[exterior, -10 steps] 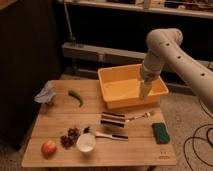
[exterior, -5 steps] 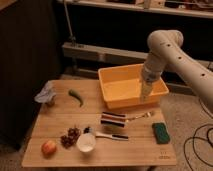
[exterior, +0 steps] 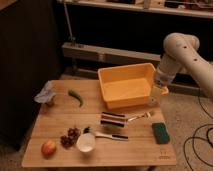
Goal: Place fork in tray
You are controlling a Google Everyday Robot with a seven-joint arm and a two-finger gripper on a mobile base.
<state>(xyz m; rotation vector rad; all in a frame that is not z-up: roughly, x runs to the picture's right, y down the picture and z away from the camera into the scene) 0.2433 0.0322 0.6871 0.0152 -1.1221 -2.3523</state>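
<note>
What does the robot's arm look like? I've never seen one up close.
The arm is a thick, smooth, cream-white tube with a rounded joint dotted with small dark spots. It narrows to the gripper, equally pale, by the right wall of the orange tray. No cables show on it.

Wooden surface: crumpled grey bag, green chilli left; apple, grapes, white bowl front; green sponge right.
</note>
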